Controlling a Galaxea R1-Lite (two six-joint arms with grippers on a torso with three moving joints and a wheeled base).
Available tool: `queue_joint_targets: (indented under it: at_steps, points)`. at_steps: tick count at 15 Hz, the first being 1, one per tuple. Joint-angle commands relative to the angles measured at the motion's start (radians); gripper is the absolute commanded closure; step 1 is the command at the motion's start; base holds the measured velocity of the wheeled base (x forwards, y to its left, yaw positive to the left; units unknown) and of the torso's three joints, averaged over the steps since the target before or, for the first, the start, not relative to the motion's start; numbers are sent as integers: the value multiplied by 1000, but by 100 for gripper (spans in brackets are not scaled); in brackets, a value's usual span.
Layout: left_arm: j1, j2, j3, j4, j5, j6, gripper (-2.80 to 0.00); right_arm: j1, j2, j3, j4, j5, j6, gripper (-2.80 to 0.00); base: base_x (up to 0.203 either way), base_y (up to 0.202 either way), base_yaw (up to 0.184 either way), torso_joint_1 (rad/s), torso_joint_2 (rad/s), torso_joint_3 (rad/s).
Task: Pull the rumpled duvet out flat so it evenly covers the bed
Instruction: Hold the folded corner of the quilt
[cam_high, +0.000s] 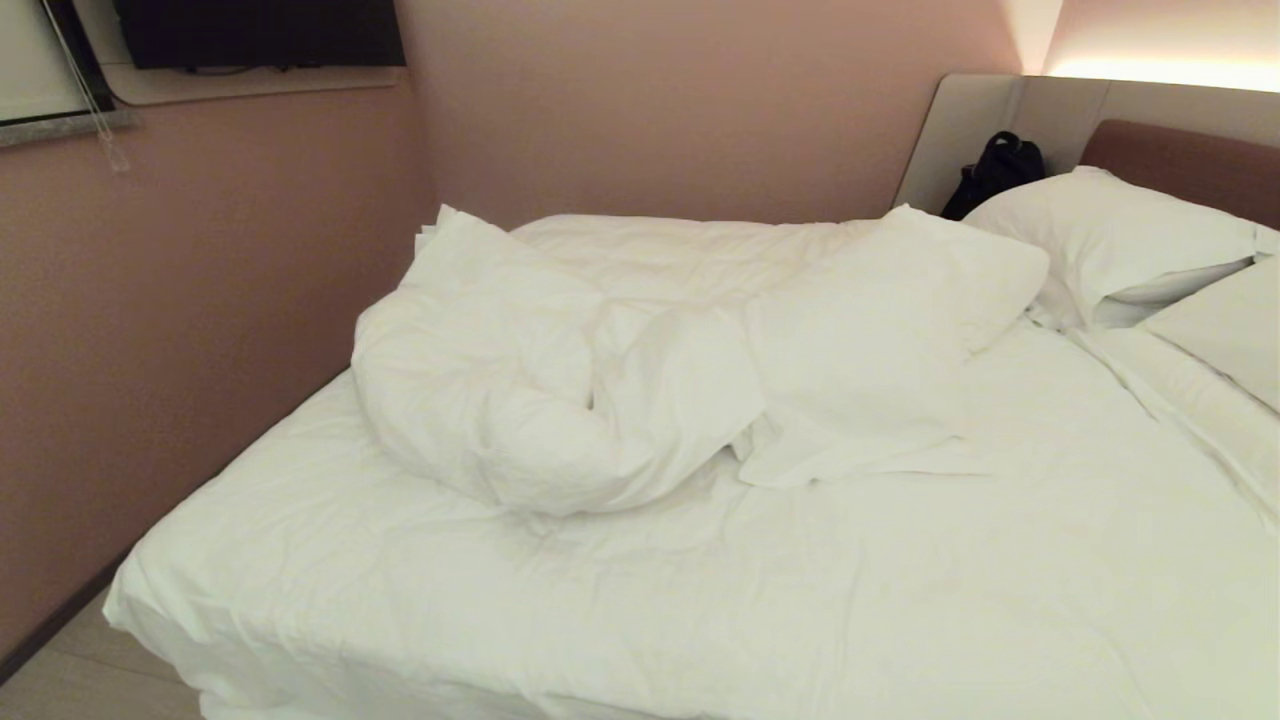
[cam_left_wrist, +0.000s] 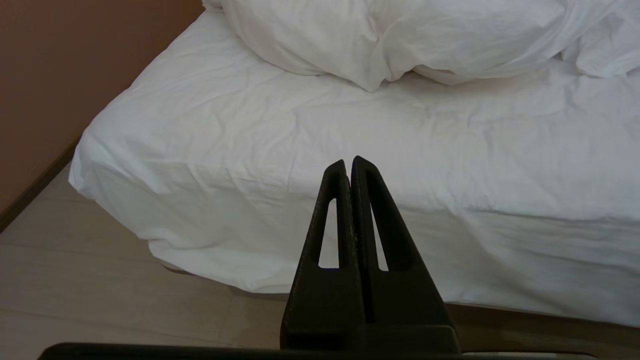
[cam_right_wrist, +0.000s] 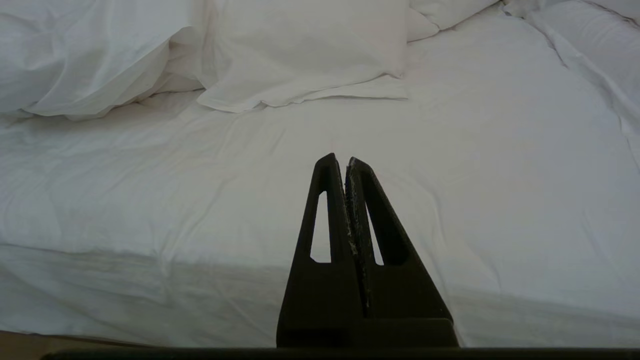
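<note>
The duvet (cam_high: 520, 380) lies bunched in a puffy white heap on the far left half of the bed (cam_high: 700, 600), leaving the wrinkled sheet bare in front of it. Neither gripper shows in the head view. In the left wrist view my left gripper (cam_left_wrist: 348, 162) is shut and empty, held off the bed's near side close to its left corner, with the duvet (cam_left_wrist: 350, 40) well beyond it. My right gripper (cam_right_wrist: 340, 159) is also shut and empty, facing the bed's near side farther right, with the duvet (cam_right_wrist: 75, 60) off to one side.
A white pillow (cam_high: 880, 330) lies flat mid-bed against the heap, and two more pillows (cam_high: 1110, 240) rest by the brown headboard (cam_high: 1180, 160). A black bag (cam_high: 995, 165) sits in the far corner. A pink wall (cam_high: 150, 330) runs close along the bed's left side, with a narrow floor strip (cam_left_wrist: 75, 280).
</note>
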Motion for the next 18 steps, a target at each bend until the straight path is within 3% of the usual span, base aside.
queue_joint_targets:
  at_steps: [1, 6, 18]
  points:
    - [0, 0, 0, 1, 0, -1, 0, 1, 1, 0, -1, 0, -1, 0, 0, 0, 0, 0, 0, 0]
    - [0, 0, 0, 1, 0, -6, 0, 1, 1, 0, -1, 0, 0, 0, 4, -49, 4, -1, 0, 1]
    - [0, 0, 0, 1, 2, -6, 0, 1, 0, 0, -1, 0, -3, 0, 0, -194, 0, 3, 3, 4]
